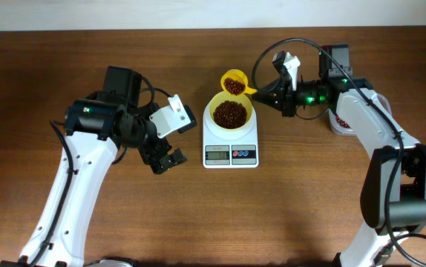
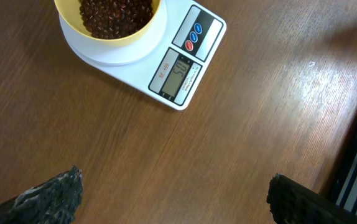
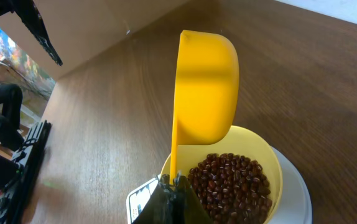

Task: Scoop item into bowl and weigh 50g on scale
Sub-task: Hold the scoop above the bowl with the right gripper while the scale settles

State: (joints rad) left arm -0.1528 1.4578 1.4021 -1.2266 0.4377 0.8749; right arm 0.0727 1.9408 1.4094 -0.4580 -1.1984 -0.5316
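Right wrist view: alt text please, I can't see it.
The right gripper holds a yellow plastic scoop by its handle, close to a round pale yellow bowl of small red-brown beans. The bowl sits on a white scale on a wooden table.

— Looking from overhead, we cannot read the display (image 1: pixel 217 154) on the scale (image 1: pixel 230 138); the digits are too small.
— And in the left wrist view the top edge cuts our bowl (image 2: pixel 150 23). Overhead, the right arm (image 1: pixel 361 113) hides most of the tub (image 1: pixel 339 124).
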